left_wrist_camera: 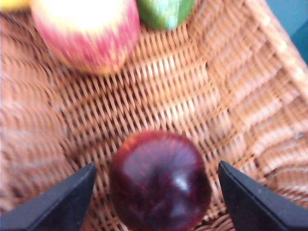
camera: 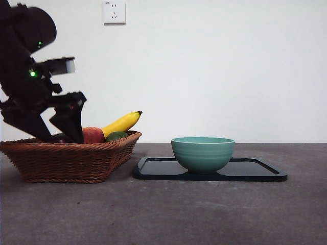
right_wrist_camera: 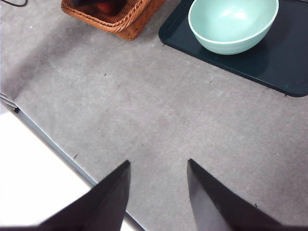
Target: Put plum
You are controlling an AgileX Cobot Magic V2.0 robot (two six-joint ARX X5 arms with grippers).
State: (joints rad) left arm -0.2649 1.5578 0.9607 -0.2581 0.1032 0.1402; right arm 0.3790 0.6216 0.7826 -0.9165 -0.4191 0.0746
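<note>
The plum [left_wrist_camera: 160, 180], dark maroon and glossy, lies on the woven floor of the wicker basket [left_wrist_camera: 192, 101]. My left gripper [left_wrist_camera: 156, 192] is open, one jaw on each side of the plum with a gap on both sides. From the front, that gripper [camera: 59, 133] reaches down into the basket [camera: 71, 158] at the left, and the top of the plum shows just above the rim. My right gripper [right_wrist_camera: 159, 192] hangs open over bare table, holding nothing.
A red-yellow apple [left_wrist_camera: 86, 33] and a green fruit [left_wrist_camera: 166, 12] lie further in the basket, and a banana [camera: 121, 123] leans over its rim. A teal bowl [camera: 203, 153] stands on a black tray [camera: 260, 172] to the right of the basket.
</note>
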